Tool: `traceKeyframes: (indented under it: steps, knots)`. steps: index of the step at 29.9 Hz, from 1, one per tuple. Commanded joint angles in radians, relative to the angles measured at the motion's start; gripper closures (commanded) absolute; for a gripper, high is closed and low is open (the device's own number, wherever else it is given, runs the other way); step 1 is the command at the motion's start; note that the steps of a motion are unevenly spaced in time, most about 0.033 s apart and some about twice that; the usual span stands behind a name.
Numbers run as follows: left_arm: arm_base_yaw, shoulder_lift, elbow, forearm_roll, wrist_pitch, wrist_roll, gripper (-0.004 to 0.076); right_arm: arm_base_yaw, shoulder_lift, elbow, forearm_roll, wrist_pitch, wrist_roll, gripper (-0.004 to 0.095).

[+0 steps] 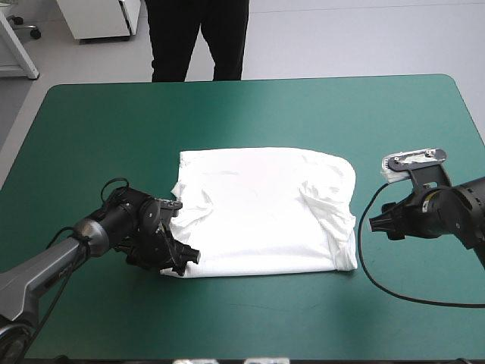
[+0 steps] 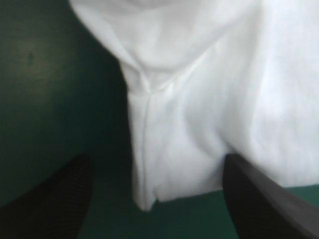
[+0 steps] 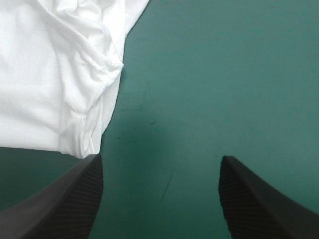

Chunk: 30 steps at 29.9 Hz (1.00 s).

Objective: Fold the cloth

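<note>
**Two risks at the near-left corner, both hands empty**

The T-shirt (image 1: 265, 208) lies flat as a partly folded rectangle at the middle of the teal-green surface (image 1: 114, 129). A sleeve (image 1: 326, 201) is bunched in creases toward its 3 o'clock edge.

Risk 1 (judgement): a shallow pinch. The left hand (image 1: 182, 262) sits at the shirt's 7 o'clock corner. In its wrist view only the corner tip and a seamed edge lie between the fingers (image 2: 55, 199). If the hand pinches so near the tip, it may catch only one layer. A lift would then peel the fold open instead of carrying it over.

Risk 2 (judgement): a one-sided pull. The right hand (image 1: 377, 224) is off the cloth altogether. If the left hand lifts alone, the shirt is likely to drag and skew on the cover. The creased sleeve at 3 to 4 o'clock could also spill out of the rectangle.

Hand state:
- The left hand (image 2: 157, 164) is wide, its black fingers standing well apart astride the corner, and it holds nothing. Whether the fingertips touch cloth or cover cannot be told.
- The right hand (image 3: 159, 162) is wide and holds nothing. It is over bare cover at the shirt's 4 o'clock side, with the shirt's corner ahead of and beside one finger, apart from it.
</note>
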<state>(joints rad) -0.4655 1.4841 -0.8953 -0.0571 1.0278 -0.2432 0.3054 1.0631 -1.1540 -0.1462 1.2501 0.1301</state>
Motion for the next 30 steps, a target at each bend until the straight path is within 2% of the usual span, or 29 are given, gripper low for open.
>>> traceKeyframes:
  steps: [1, 7, 10, 18, 25, 30]
  knots:
    - [-0.002, 0.029, -0.020, -0.052, -0.030, 0.021, 0.0195, -0.004, -0.018, 0.000, 0.031, -0.030, 0.002, 0.0277]
    - [-0.002, 0.099, -0.020, -0.099, -0.040, 0.044, 0.0199, -0.004, -0.018, 0.111, 0.086, -0.096, -0.020, 0.0277]
    - [-0.002, 0.112, -0.020, -0.114, -0.050, 0.062, 0.0260, -0.004, -0.018, 0.165, 0.122, -0.135, -0.030, 0.0277]
    - [-0.002, 0.110, -0.020, -0.131, -0.094, 0.065, 0.0717, -0.004, -0.008, 0.304, 0.201, -0.278, -0.041, 0.0277]
    - [-0.002, 0.110, -0.020, -0.134, -0.096, 0.076, 0.0733, -0.004, 0.115, 0.319, 0.204, -0.324, -0.071, 0.0276]
    - [-0.002, 0.110, -0.020, -0.134, -0.096, 0.087, 0.0733, -0.004, 0.196, 0.319, 0.253, -0.395, -0.079, 0.0277]
